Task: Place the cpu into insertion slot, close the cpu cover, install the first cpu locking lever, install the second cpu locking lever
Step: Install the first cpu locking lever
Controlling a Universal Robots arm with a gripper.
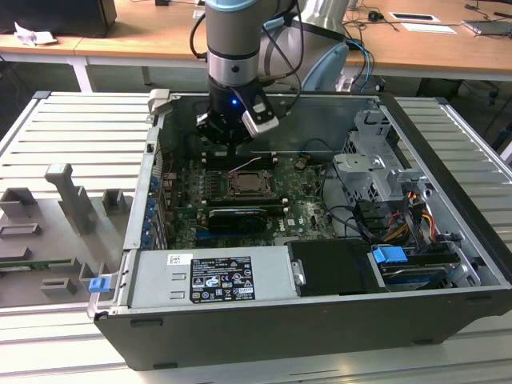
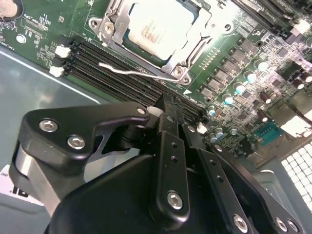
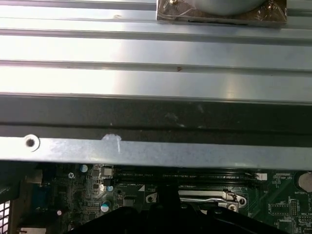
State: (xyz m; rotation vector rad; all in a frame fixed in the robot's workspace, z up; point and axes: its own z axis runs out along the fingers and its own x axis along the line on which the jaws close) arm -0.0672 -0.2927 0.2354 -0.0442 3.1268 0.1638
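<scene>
A: Item one, the gripper (image 2: 168, 109). State?

B: Fingers drawn together, black, nothing between them. It hangs over the board's memory slots (image 2: 122, 66), just short of the socket.

A: Item two, the cpu (image 2: 158, 24).

B: Pale metal square, lying flat in the insertion slot (image 2: 187, 48), just beyond the fingertips. Placement looks done.

A: Item three, the cpu cover (image 2: 112, 22).

B: Silver frame, lying down around the chip, its window showing the chip's face. I judge it closed, though how firmly it sits I cannot tell.

A: Item four, the levers.

B: One thin wire lever (image 2: 131, 72) runs along the socket's near edge, its free end sticking out over the memory slots, away from the gripper. It does not look hooked down. A second lever I cannot pick out with confidence.

A: Step in hand, then?

B: By my reading, the first locking lever. The work calls for a steady push on that wire, down and sideways under its catch, without scraping the slots beside it.

A: Item five, the housing.

B: Open computer case (image 1: 448, 240) on a ribbed metal surface (image 1: 72, 136), arm reaching in from above.
</scene>
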